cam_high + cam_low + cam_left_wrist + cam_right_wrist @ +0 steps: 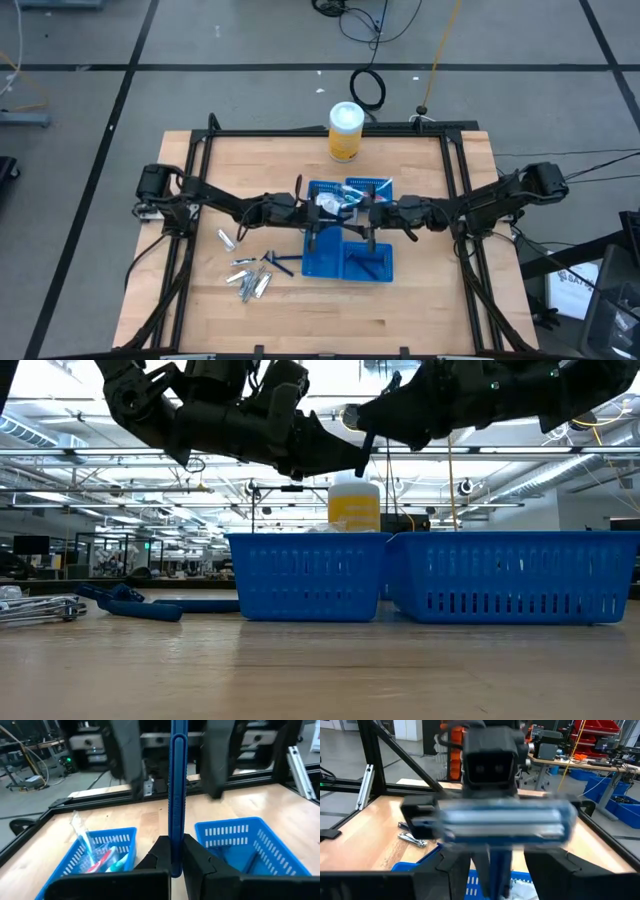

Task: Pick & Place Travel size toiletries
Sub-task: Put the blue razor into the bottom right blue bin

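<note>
The table point(420, 300) is pale wood, smooth and matt. The baskets point(430, 575) look like blue plastic mesh. The razor point(178, 795) is smooth blue plastic. The small nail clippers look silvery and shiny.

bench: pale wooden top point(420, 200), black-framed
on it: blue mesh plastic trays point(362, 262), yellow white-lidded canister point(345, 132), loose silvery nail clippers, dark blue razor stick point(282, 264)

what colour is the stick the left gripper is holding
Dark blue. The razor stick shows best in the left wrist view, clamped upright in the left gripper.
</note>
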`<action>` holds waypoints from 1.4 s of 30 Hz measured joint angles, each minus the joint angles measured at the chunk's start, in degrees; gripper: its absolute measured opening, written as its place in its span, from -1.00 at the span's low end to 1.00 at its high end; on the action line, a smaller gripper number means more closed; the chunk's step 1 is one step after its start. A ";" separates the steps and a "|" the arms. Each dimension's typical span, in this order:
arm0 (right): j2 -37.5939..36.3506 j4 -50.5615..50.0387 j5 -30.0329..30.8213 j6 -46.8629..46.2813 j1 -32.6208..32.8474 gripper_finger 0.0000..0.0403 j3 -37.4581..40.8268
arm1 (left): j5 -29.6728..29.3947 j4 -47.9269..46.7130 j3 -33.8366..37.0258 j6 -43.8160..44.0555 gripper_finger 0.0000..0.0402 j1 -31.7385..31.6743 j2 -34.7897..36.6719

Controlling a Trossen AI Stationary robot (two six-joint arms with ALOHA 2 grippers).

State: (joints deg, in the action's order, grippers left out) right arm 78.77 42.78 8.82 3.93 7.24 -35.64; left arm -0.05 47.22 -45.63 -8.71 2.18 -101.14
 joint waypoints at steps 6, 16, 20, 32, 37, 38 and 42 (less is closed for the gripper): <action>-3.03 -4.10 0.04 -0.18 0.01 -0.16 0.00 | -0.09 0.59 0.00 -0.05 -0.94 -0.33 0.04; -3.27 -6.09 0.07 -0.12 0.01 -0.20 0.00 | -0.07 0.61 0.00 0.48 -0.92 -0.35 0.05; -3.27 -6.02 -0.02 -0.09 0.01 -0.35 0.00 | -0.04 0.60 0.00 0.26 -0.97 -0.33 0.06; -3.27 -5.94 -3.67 0.50 -0.08 -0.90 0.00 | 0.55 0.40 0.04 1.53 -0.92 -0.24 0.07; -3.25 -6.14 -4.02 -0.11 -0.08 -0.87 0.00 | 0.01 -0.27 0.04 4.66 -0.80 -0.24 0.07; -3.25 -6.20 -4.00 -0.16 -0.10 -0.87 0.00 | -0.77 -0.46 0.04 6.10 -0.75 -0.22 0.09; -3.20 -6.61 -4.18 -0.18 -0.10 -0.89 0.00 | -2.11 -1.68 0.02 9.23 -0.49 -0.13 0.13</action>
State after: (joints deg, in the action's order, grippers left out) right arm 75.57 36.17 4.64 3.75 7.14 -35.64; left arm -2.17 45.54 -45.60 0.52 2.04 -101.01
